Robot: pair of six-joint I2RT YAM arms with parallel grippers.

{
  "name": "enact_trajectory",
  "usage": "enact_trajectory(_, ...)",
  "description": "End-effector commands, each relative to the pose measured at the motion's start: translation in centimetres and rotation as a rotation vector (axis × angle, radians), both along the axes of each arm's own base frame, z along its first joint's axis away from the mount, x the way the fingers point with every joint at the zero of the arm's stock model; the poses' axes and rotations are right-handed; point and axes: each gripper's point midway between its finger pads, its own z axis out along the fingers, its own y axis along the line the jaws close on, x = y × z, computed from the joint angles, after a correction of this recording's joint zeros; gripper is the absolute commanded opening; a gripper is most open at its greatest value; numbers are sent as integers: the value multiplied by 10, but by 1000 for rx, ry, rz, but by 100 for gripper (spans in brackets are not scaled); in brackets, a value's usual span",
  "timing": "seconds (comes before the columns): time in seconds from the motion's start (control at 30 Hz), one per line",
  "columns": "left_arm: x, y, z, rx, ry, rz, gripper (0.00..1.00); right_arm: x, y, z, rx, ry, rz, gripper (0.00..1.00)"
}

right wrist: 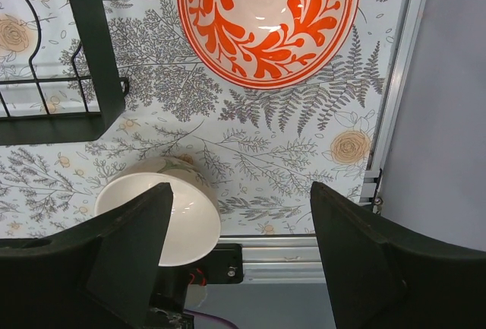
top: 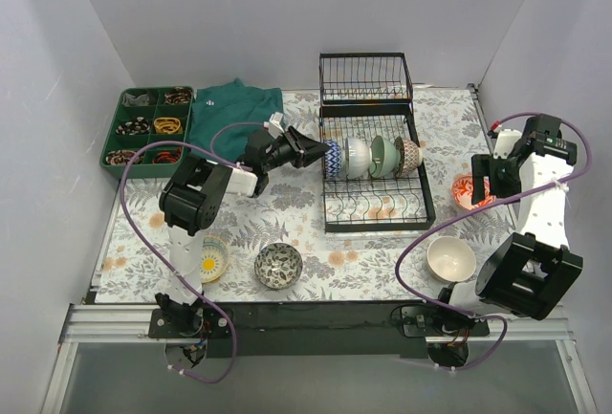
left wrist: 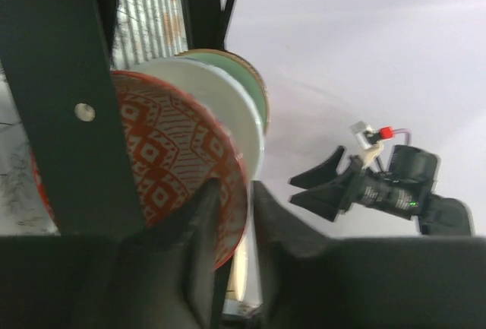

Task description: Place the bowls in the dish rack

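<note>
"The red bowl [left wrist: 178,169], what's on it?"
"White diamonds and stripes. Behind it there's a white bowl [left wrist: 220,101], then a pale green bowl [left wrist: 256,90]."
"And the orange bowl [right wrist: 267,17]?"
"Orange leaves on white. The tablecloth [right wrist: 304,139] has grey ferns and peach roses."

Glaze gleams on the red-orange leaf-patterned ceramic bowl [right wrist: 267,17], a bright spot of light at its centre, and on the plain cream ceramic bowl [right wrist: 194,223], smooth and shiny inside. The red diamond-patterned ceramic bowl [left wrist: 175,158] shows a softer sheen. The black wire dish rack [top: 377,227] looks like coated metal, smooth and satin. The fern-and-flower printed table cover [right wrist: 288,139] is matt, its edge a brushed silver metal rail [right wrist: 281,249]. The dark green cloth [top: 234,113] is soft and creased; the green compartment tray [top: 111,137] looks like smooth plastic. The black plastic fingers [right wrist: 114,260] of the right gripper [right wrist: 239,192] are matt.
</note>
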Motion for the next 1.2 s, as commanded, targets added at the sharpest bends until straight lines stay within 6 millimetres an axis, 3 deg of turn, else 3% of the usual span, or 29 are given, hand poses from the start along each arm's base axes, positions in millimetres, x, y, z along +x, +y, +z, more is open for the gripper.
enact_trajectory(0.0, -3, 3, 3, -30, 100, -13, 33, 1, 1, 2, -1, -25, -3, 82)
enact_trajectory(0.03, -7, 3, 10, -25, 84, -31, 40, 2, 1, 2, 0, -27, -1, 81)
enact_trajectory(0.07, -8, 5, 29, -29, 44, -37, 43, 3, 2, 2, 5, -29, 1, 82)
enact_trajectory(0.2, -12, 16, 69, 3, -62, -54, 52, 7, 4, 1, 17, -43, 14, 82)
enact_trajectory(0.3, -15, 34, 81, 70, -115, -69, 53, 11, 5, 4, 27, -61, 21, 82)
enact_trajectory(0.33, -17, 41, 73, 104, -70, -74, 53, 12, 5, 5, 29, -65, 25, 82)
enact_trajectory(0.4, -19, 65, 76, 168, -137, -102, 54, 16, 6, 8, 33, -78, 33, 82)
enact_trajectory(0.47, -18, 94, 65, 262, -158, -113, 54, 19, 7, 10, 41, -86, 42, 82)
enact_trajectory(0.57, -39, 114, 79, 366, -261, -185, 54, 24, 10, 15, 57, -113, 50, 82)
enact_trajectory(0.6, -50, 117, 80, 438, -423, -260, 54, 25, 11, 18, 62, -123, 52, 82)
enact_trajectory(0.67, -87, 116, 96, 500, -528, -351, 54, 25, 16, 23, 78, -147, 60, 82)
enact_trajectory(0.7, -100, 116, 98, 557, -724, -428, 54, 25, 17, 25, 82, -156, 62, 82)
enact_trajectory(0.73, -127, 119, 90, 590, -715, -510, 54, 23, 20, 26, 90, -160, 65, 82)
enact_trajectory(0.77, -153, 109, 96, 638, -853, -598, 54, 21, 24, 30, 97, -179, 82, 82)
enact_trajectory(0.8, -168, 109, 88, 714, -1047, -692, 53, 20, 26, 31, 103, -186, 92, 82)
enact_trajectory(0.83, -201, 109, 70, 764, -1064, -821, 52, 16, 30, 31, 106, -193, 105, 82)
enact_trajectory(0.87, -224, 115, 64, 779, -1125, -867, 52, 14, 33, 31, 114, -200, 117, 82)
enact_trajectory(1.03, -288, 135, 39, 771, -1260, -1080, 52, -2, 41, 22, 117, -198, 160, 82)
enact_trajectory(1.17, -320, 142, 19, 770, -1370, -1251, 51, -13, 46, 17, 110, -210, 198, 82)
